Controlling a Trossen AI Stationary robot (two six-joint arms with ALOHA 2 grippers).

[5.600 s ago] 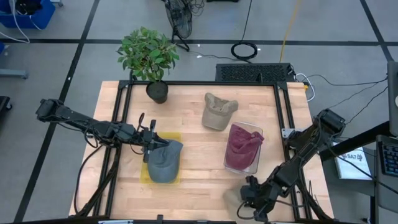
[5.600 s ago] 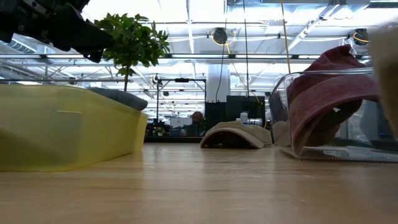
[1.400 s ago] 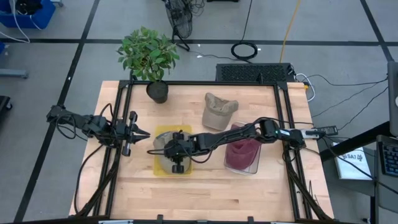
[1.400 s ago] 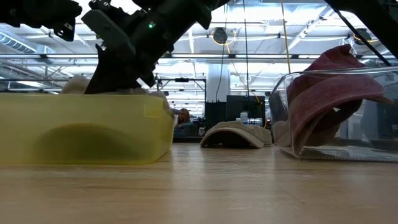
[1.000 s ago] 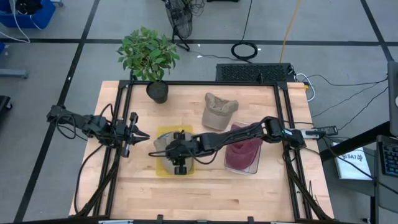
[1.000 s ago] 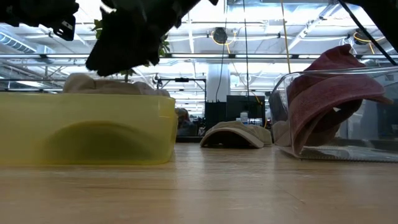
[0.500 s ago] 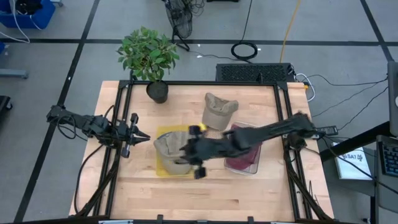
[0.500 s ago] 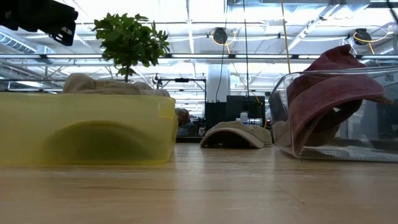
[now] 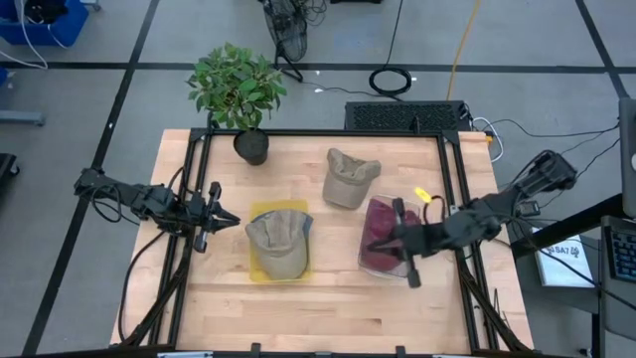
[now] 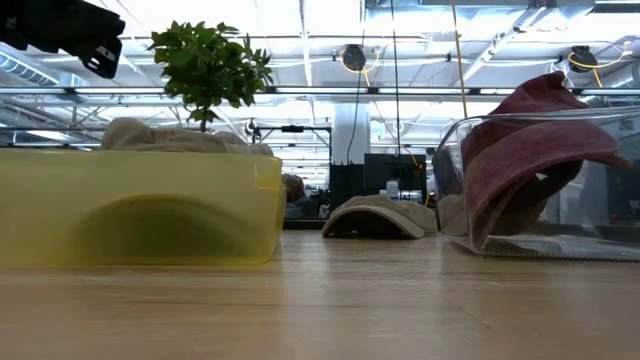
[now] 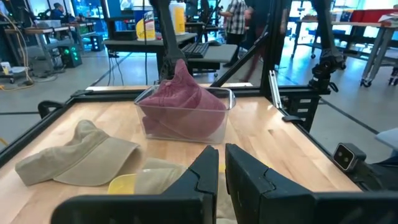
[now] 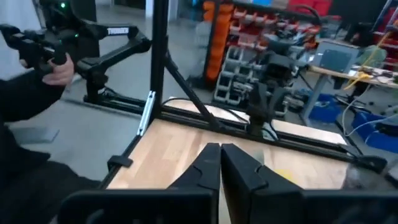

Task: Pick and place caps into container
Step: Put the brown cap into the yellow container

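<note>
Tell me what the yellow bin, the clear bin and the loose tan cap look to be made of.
Yellow bin: translucent, glossy, likely plastic; a cap's shadow shows through. Clear bin: transparent plastic, probably; the maroon cap is visible through its wall. Loose tan cap: soft matte fabric, creased and slumped.

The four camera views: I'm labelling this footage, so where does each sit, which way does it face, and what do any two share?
High view: overhead, straight down; both arms, left gripper, right gripper.
Low view: table height, level across; yellow plastic bin, clear plastic bin.
Left wrist view: past its shut fingers toward the maroon fabric cap.
Right wrist view: past its own fingers toward the table's far frame and a person's hand.
Shared: high and low views both show the loose khaki cap.
</note>
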